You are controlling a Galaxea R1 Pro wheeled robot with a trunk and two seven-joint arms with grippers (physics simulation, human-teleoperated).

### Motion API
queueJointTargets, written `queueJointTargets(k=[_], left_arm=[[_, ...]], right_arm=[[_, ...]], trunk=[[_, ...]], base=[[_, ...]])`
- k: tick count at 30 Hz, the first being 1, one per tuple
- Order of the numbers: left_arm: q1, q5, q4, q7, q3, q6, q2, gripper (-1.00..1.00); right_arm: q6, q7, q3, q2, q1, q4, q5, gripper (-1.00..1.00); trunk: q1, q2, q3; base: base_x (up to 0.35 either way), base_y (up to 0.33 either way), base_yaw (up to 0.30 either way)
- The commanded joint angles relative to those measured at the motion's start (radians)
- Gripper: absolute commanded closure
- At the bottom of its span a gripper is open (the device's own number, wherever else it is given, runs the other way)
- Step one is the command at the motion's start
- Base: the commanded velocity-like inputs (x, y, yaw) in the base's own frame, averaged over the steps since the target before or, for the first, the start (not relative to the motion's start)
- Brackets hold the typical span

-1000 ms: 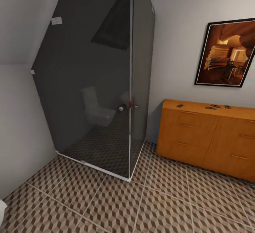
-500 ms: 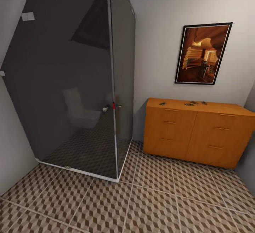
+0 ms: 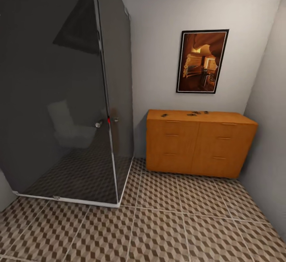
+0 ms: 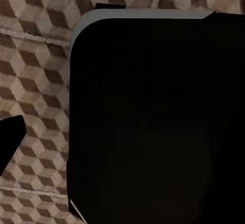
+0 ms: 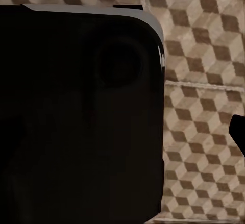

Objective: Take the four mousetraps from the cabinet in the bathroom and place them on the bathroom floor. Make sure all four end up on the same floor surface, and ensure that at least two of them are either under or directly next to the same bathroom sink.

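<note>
Mousetraps [image 3: 192,114] lying loose on top of cabinet [image 3: 198,142], against far wall beyond bathroom floor [image 3: 167,230]. Approach stage, judged. Advised: square up to cabinet front, clear of shower glass [image 3: 59,95]. Finger state of either gripper: cannot tell.

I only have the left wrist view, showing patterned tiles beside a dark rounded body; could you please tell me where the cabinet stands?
Observer: In the head view, the wide orange-brown wooden cabinet stands ahead against the back wall, right of the dark glass shower enclosure.
Operator: Can you see the mousetraps?
Observer: Small dark flat mousetraps lie on the cabinet's top: one toward its left end, the others clustered near the middle.
</note>
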Motion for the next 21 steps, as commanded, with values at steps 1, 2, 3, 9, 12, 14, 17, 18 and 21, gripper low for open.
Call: queueJointTargets(k=[1,2,3,9,12,14,17,18,21], left_arm=[[0.000,0.006,0.000,0.000,0.001,-0.003,0.000,-1.00],[0.000,0.006,0.000,0.000,0.001,-0.003,0.000,-1.00],[0.000,0.006,0.000,0.000,0.001,-0.003,0.000,-1.00],[0.000,0.006,0.000,0.000,0.001,-0.003,0.000,-1.00],[0.000,0.006,0.000,0.000,0.001,-0.003,0.000,-1.00],[0.000,0.006,0.000,0.000,0.001,-0.003,0.000,-1.00],[0.000,0.006,0.000,0.000,0.001,-0.002,0.000,-1.00],[0.000,0.005,0.000,0.000,0.001,-0.002,0.000,-1.00],[0.000,0.006,0.000,0.000,0.000,0.001,0.000,-1.00]], right_arm=[[-0.003,-0.001,-0.001,0.000,0.000,0.000,-0.001,-1.00],[-0.003,-0.001,0.000,0.000,0.000,0.000,-0.001,-1.00],[-0.003,-0.001,0.000,0.000,0.000,0.000,-0.001,-1.00],[-0.003,-0.001,-0.001,0.000,0.000,0.000,-0.001,-1.00],[-0.003,-0.001,-0.001,0.000,0.000,0.000,-0.001,-1.00],[-0.003,-0.001,-0.001,0.000,0.000,0.000,-0.001,-1.00],[-0.003,-0.001,-0.001,0.000,0.000,0.000,-0.001,-1.00],[-0.003,-0.001,-0.001,0.000,0.000,0.000,-0.001,-1.00],[-0.003,-0.001,-0.001,0.000,0.000,0.000,-0.001,-1.00]], trunk=[[0.000,0.000,-0.001],[0.000,0.000,-0.001],[0.000,0.000,-0.001],[0.000,0.000,-0.001],[0.000,0.000,-0.001],[0.000,0.000,-0.001],[0.000,0.000,-0.001],[0.000,0.000,-0.001],[0.000,0.000,-0.001]], base=[[0.000,0.000,-0.284],[0.000,0.000,-0.284],[0.000,0.000,-0.284],[0.000,0.000,-0.284],[0.000,0.000,-0.284],[0.000,0.000,-0.284],[0.000,0.000,-0.284],[0.022,0.000,-0.276],[0.145,-0.058,-0.161]])
